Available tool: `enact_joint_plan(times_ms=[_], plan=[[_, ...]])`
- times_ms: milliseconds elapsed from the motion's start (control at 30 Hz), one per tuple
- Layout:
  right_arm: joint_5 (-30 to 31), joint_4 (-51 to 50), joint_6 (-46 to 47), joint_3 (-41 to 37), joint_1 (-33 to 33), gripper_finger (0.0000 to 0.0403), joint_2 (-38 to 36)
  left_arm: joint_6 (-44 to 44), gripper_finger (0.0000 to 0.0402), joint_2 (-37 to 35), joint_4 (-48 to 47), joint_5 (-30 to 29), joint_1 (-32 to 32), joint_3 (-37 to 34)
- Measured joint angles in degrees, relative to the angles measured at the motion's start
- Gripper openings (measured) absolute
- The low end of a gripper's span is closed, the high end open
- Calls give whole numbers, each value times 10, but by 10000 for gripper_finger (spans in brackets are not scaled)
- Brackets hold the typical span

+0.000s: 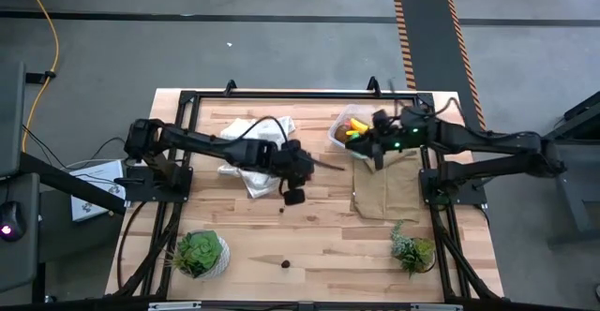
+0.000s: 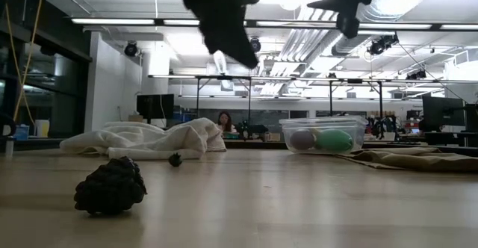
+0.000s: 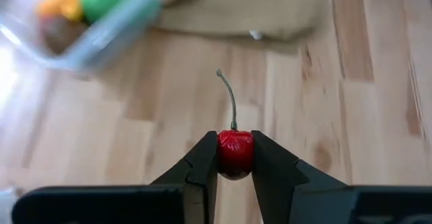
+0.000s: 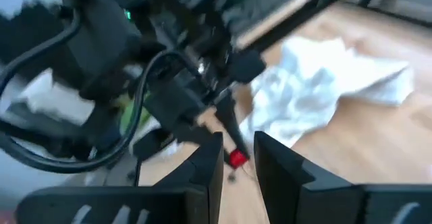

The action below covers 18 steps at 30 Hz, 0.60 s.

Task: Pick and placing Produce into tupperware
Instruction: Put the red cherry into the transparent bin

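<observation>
The cherry point(image 3: 235, 151) sits between the jaws of the left gripper point(image 3: 234, 158), which close narrowly on its red body, the thin stem pointing forward. It is held above the middle of the wooden surface point(image 1: 319, 241), some way left of the container point(image 1: 341, 129).

The grip looks small: only the tips pinch a round, smooth fruit. I judge that a quick swing or a jolt could squeeze the cherry out sideways, and it would then roll on the surface. A second risk is the release: if the jaws open before the fruit is above the rim, it falls on the brown cloth point(image 1: 386, 189) or beside the container wall.

The container stands at the far right part of the surface, touching the far edge of the brown cloth. It already has a green oval point(image 2: 334, 140), a brown ball point(image 2: 302, 139) and yellow pieces point(image 1: 356, 125) inside, so the free space is less.

What stands in the way is the right gripper point(image 4: 237, 158). It hangs just beside the container, over the cloth, with its jaws apart by a narrow gap and nothing between them. If the left arm goes straight to the container, the two arms could meet there.

Other things: a white cloth point(image 1: 246, 147) lies crumpled at the far left, under the left arm. A dark berry point(image 2: 110, 187) and a smaller dark piece point(image 2: 175, 159) lie on the surface. Two potted plants point(image 1: 200, 253) stand at the near edge.
</observation>
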Motion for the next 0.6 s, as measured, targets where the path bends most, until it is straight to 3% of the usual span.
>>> enact_joint_plan(times_ms=[267, 600], plan=[[33, -16, -11, 0, -14, 75, -64, -13, 63, -61, -13, 17, 63, 36], [50, -19, 0, 0, -11, 75, -67, 1, 63, -183, -61, 54, 117, 36]])
